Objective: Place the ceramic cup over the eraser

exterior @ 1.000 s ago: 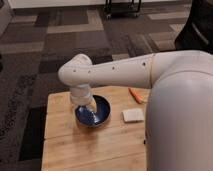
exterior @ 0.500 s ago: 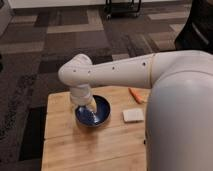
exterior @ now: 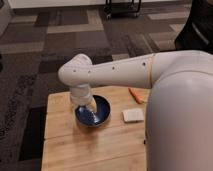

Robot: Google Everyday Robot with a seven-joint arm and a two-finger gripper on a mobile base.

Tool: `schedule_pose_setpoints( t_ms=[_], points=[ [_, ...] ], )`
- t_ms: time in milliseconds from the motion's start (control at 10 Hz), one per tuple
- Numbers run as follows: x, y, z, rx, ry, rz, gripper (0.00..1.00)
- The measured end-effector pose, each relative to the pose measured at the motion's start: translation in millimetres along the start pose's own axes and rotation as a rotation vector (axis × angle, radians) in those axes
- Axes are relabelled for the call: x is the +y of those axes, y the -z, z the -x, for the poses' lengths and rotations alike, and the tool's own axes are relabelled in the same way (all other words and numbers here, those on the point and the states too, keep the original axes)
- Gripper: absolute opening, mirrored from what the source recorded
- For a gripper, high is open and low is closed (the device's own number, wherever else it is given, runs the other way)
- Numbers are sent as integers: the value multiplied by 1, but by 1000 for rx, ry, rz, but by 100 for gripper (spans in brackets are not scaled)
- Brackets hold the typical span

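Observation:
My gripper (exterior: 88,104) hangs from the white arm's wrist and points down above the dark blue bowl (exterior: 102,114), which stands on the wooden table (exterior: 65,145). A small pale tapered shape (exterior: 93,104) at the gripper's tip, over the bowl, may be one of its fingers or something else. I cannot tell which, or whether anything is held. The eraser (exterior: 132,115), a flat white block, lies on the table to the right of the bowl, apart from it.
An orange stick-like object (exterior: 135,95) lies at the table's back right. My white arm and body (exterior: 180,115) cover the table's right side. Patterned carpet (exterior: 50,50) surrounds the table, with a dark cart (exterior: 122,6) far behind.

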Motion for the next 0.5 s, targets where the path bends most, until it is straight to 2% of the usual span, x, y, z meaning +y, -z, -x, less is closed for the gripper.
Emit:
schedule_pose_setpoints(
  t_ms=[500],
  points=[
    [0,0,0,0,0,0,65]
  ],
)
